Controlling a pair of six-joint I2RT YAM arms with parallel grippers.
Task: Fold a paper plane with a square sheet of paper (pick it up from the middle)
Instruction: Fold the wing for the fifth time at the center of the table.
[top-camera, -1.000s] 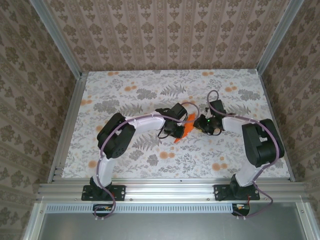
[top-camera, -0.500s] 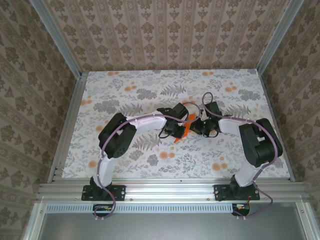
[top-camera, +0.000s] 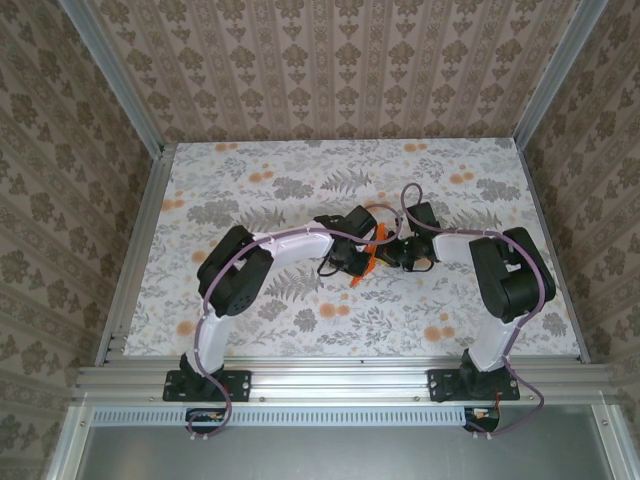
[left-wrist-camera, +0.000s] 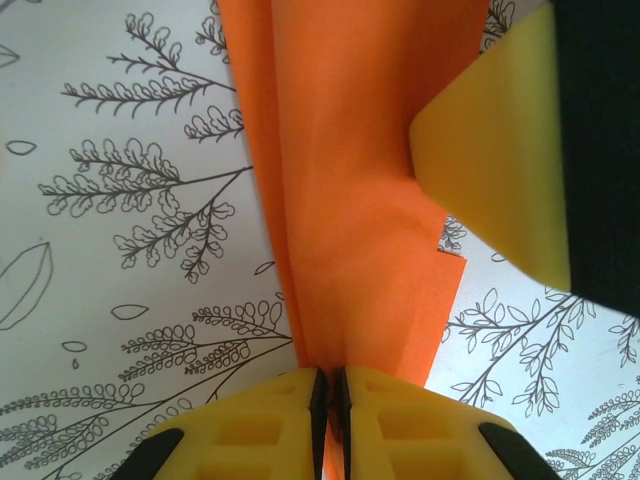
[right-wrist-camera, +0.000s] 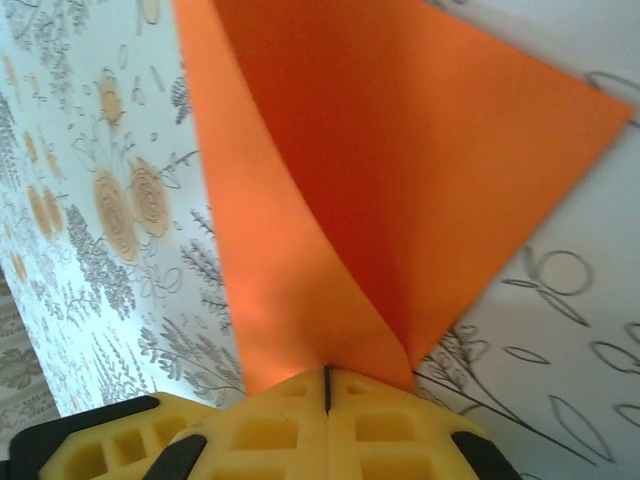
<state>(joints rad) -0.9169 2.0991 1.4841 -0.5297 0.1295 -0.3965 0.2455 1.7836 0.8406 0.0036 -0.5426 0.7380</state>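
Observation:
The bright orange sheet of paper (top-camera: 363, 270) is folded lengthwise into a narrow, layered paper plane shape and lies on the table's middle between both grippers. My left gripper (left-wrist-camera: 328, 385) is shut on one end of it, at the centre crease. The orange paper (left-wrist-camera: 350, 190) runs away from those fingers, with a square corner on the right. My right gripper (right-wrist-camera: 327, 380) is shut on the folded edge of the paper (right-wrist-camera: 400, 170), and a pointed flap spreads off to the right. The right gripper's yellow finger (left-wrist-camera: 500, 170) touches the paper. In the top view the left gripper (top-camera: 366, 256) and right gripper (top-camera: 386, 250) almost meet.
The table (top-camera: 250, 200) has a white cloth printed with grey leaves and pale orange flowers. Aluminium rails (top-camera: 135, 250) edge it left, right and front, and patterned walls rise behind. Both arms arch inward from their bases at the near edge.
My right gripper has moved left toward the left one and shut on the paper. The orange paper now shows narrower between them. The left gripper has kept its grip.

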